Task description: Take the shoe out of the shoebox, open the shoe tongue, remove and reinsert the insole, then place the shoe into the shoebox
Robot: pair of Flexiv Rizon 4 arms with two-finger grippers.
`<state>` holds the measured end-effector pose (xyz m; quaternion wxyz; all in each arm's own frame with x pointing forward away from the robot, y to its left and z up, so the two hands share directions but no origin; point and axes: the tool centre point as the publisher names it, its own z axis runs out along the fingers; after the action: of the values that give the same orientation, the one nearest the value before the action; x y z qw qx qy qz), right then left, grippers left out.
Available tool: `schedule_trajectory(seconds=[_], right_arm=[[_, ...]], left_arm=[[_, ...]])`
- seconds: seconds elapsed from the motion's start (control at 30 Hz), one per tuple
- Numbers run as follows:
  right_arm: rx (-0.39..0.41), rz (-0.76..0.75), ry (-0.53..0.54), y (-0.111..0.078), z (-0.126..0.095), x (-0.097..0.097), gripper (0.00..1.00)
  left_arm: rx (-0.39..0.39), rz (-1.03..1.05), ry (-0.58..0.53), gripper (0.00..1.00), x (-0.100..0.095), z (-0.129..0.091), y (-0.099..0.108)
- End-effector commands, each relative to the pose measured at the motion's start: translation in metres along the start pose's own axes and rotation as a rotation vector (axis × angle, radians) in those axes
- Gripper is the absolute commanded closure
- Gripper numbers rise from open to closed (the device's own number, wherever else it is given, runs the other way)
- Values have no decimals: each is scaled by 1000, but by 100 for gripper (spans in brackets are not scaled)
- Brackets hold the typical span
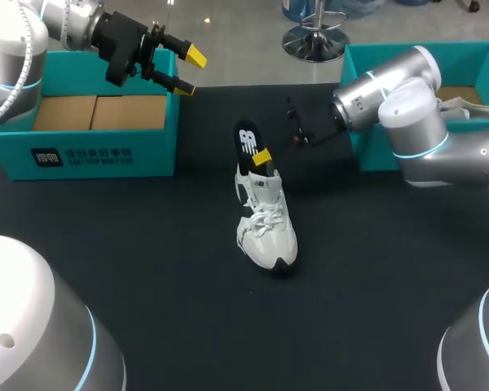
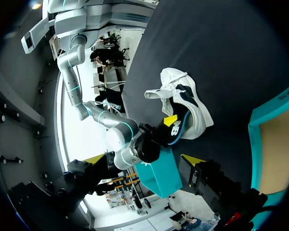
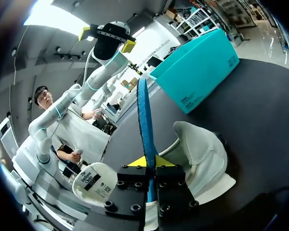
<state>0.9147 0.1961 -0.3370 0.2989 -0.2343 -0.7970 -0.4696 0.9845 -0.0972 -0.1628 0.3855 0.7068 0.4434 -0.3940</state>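
A white sneaker [image 1: 268,230] stands on the black table, toe toward me, outside the teal shoebox [image 1: 98,151] at the back left. A black insole [image 1: 246,143] with a blue underside sticks up out of its heel opening. My right gripper [image 1: 262,157] is shut on the insole just above the collar. In the right wrist view the insole [image 3: 145,115] shows edge-on, pinched between the yellow tips of my right gripper [image 3: 148,162], with the sneaker's heel [image 3: 202,154] beside it. My left gripper [image 1: 189,72] hangs open and empty over the shoebox's right end. The left wrist view shows the sneaker [image 2: 195,103] and insole [image 2: 177,129] ahead of it.
A second teal box [image 1: 367,57] stands at the back right, partly behind my right arm. The shoebox's brown cardboard floor [image 1: 98,112] is bare. Black tabletop [image 1: 147,244] lies open around the sneaker and toward the front.
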Motion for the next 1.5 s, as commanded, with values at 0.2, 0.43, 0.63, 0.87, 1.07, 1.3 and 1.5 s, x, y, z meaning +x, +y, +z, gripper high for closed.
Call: schedule_trajectory(seconds=[0.2,0.43,0.63,0.87,1.07,1.3,1.5], right_arm=[[16,50,-27,-17,1,5,100],[1,26,-79,-8,-11,7,54],[-4,-11,-91,9,-17,2,54],[1,-27,-84,20,-14,-5,56],[16,5,-77,14,-10,-11,81],[27,56,-74,1,-10,-8,100],[49,88,-49,-7,-5,-3,100]], left_arm=[[2,1,1,0,0,0,0],[2,1,1,0,0,0,0],[2,1,1,0,0,0,0],[2,1,1,0,0,0,0],[2,1,1,0,0,0,0],[2,1,1,0,0,0,0],[2,1,1,0,0,0,0]])
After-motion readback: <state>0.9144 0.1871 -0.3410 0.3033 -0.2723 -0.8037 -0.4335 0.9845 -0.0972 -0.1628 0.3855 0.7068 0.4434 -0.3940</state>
